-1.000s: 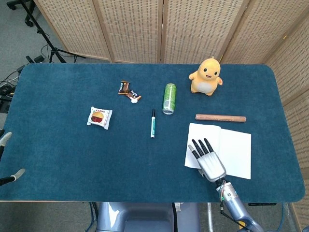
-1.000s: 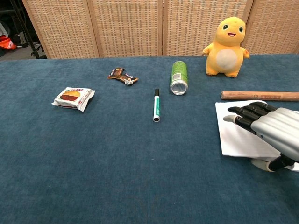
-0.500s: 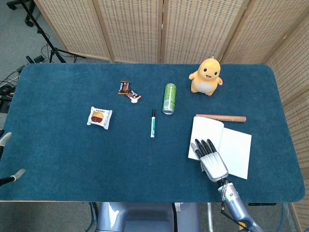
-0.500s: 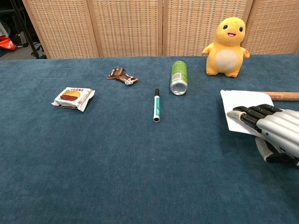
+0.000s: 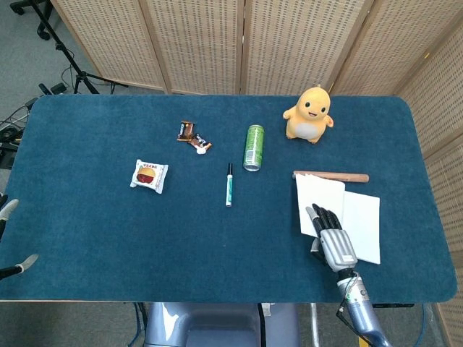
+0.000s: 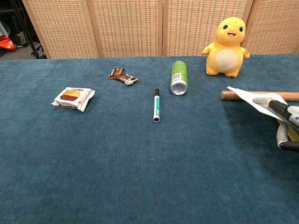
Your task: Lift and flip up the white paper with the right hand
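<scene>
The white paper [image 5: 362, 225] lies at the table's right side. Its left part [image 5: 321, 196] is raised off the cloth and tilts toward the right, while the right part stays flat. My right hand [image 5: 335, 243] holds that raised part from the near side, fingers [image 5: 325, 217] on top and the thumb underneath. From the chest view the lifted edge [image 6: 244, 96] slants up over the right hand [image 6: 284, 122] at the frame's right border. Only two fingertips of my left hand [image 5: 10, 210] show at the head view's left edge, apart and holding nothing.
A wooden stick [image 5: 340, 176] lies just behind the paper. Further back stand a yellow plush toy [image 5: 309, 114] and a lying green can [image 5: 253, 147]. A marker pen [image 5: 228, 184], a snack packet [image 5: 149, 175] and candy wrappers [image 5: 193, 135] lie to the left.
The right hand has moved right and raised the paper's left part from flat to steeply tilted, folding it over toward the right. The left hand has not moved.
</scene>
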